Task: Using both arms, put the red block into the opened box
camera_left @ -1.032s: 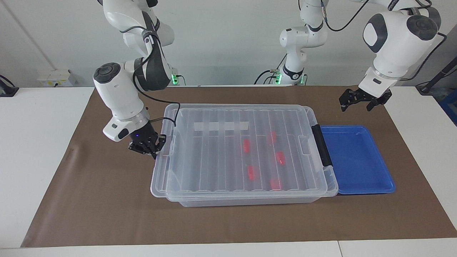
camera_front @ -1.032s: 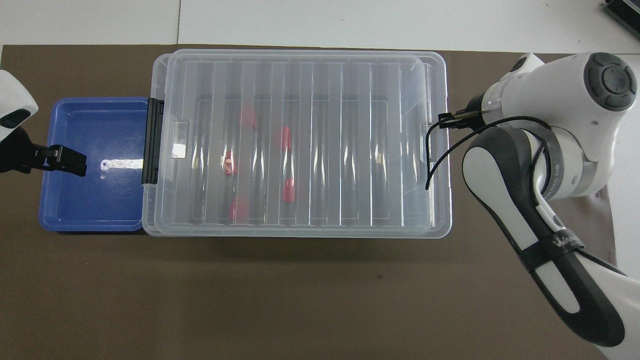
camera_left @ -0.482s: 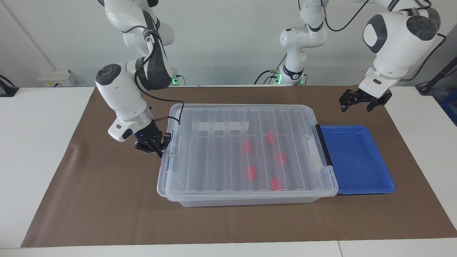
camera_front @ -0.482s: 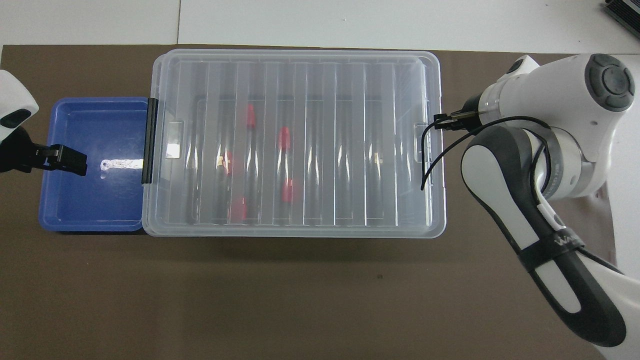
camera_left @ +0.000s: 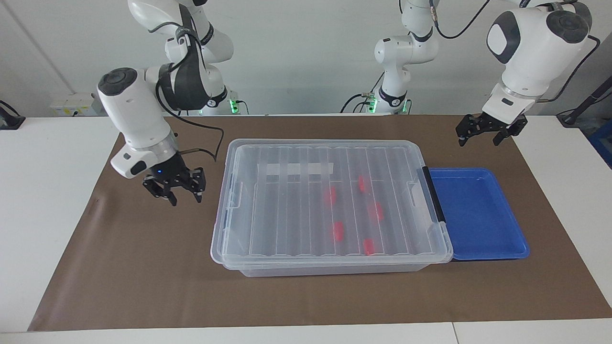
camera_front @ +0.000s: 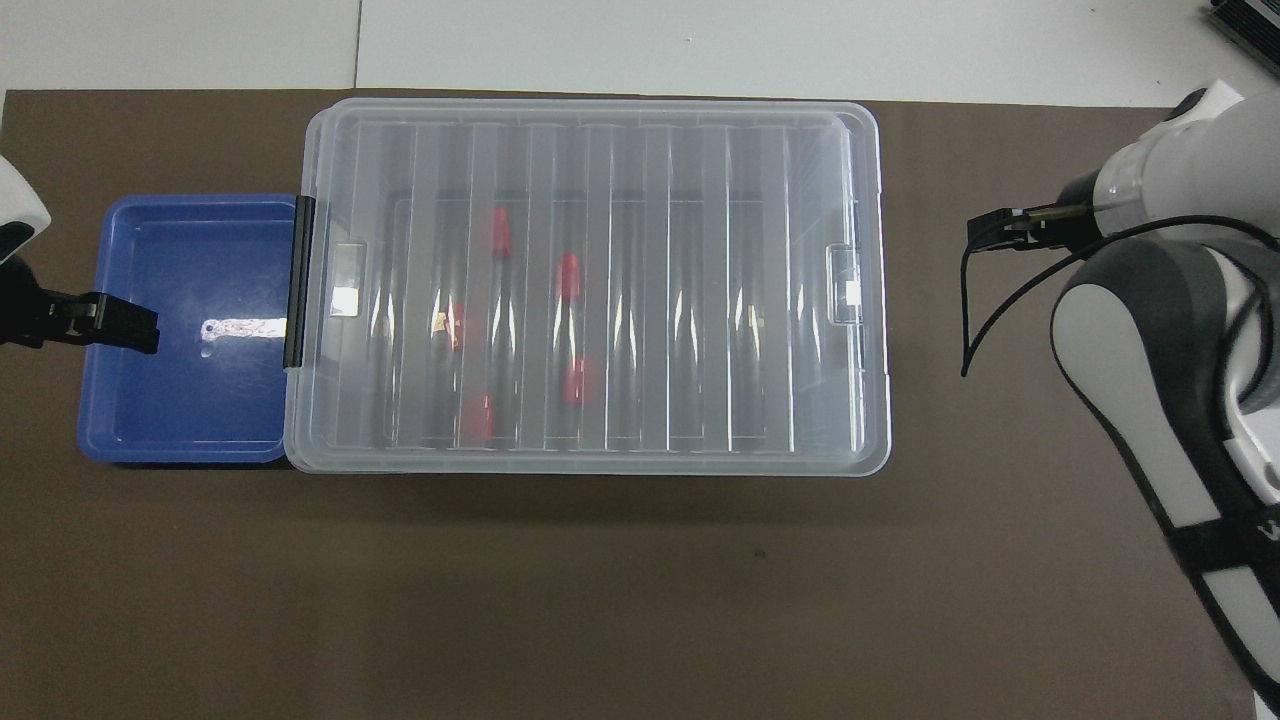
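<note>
Lid (camera_left: 330,191) sits flat on the box (camera_left: 334,270), closed, mid-worktop on the brown mat (camera_left: 143,267). Five red blocks (camera_left: 339,231) lie inside, seen through the ribbed lid, grouped toward the left arm's end of the box. Blue tray (camera_left: 478,215) lies touching the box at its black-handled end (camera_left: 432,196), toward the left arm's end of the worktop. Right tool (camera_left: 174,188) hangs over bare mat just beside the box's other end, fingers spread, holding nothing. Left tool (camera_left: 491,131) hovers high over the tray, fingers apart, empty.
</note>
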Available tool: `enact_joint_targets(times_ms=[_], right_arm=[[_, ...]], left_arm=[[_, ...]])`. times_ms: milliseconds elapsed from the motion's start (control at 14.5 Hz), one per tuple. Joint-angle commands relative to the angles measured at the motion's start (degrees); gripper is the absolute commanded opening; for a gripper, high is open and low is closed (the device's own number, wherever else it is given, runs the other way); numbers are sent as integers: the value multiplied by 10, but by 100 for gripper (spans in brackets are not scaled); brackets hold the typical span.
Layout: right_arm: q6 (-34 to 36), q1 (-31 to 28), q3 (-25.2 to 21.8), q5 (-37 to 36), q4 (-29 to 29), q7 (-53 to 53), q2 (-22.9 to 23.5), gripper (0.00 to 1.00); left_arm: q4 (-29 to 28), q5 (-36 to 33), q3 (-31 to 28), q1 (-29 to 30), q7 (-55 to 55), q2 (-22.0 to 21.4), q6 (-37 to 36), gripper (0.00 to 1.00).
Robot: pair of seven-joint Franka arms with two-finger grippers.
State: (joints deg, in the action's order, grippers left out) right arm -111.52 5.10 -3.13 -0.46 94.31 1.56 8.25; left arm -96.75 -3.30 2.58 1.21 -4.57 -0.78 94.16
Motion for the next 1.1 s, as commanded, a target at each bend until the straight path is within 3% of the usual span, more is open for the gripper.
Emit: enact_joint_targets(times_ms=[0,344,619,1032], right_arm=[[85,-11,3,-27,-31,43,-31,100],[245,-46,1,-4,-43,54,-89,100],[228,-47,9,13,-4,54,-107,100],[256,-47,10,-25,-35,12,-98,100]], left_arm=[[-7,10,4,10,-6,-13,-11,100],[-9,10,5,10,-6,-17,-10,100],[-9,10,4,10,-6,-18,-11,100],[-11,10,5,10,-6,-20,-8,100]])
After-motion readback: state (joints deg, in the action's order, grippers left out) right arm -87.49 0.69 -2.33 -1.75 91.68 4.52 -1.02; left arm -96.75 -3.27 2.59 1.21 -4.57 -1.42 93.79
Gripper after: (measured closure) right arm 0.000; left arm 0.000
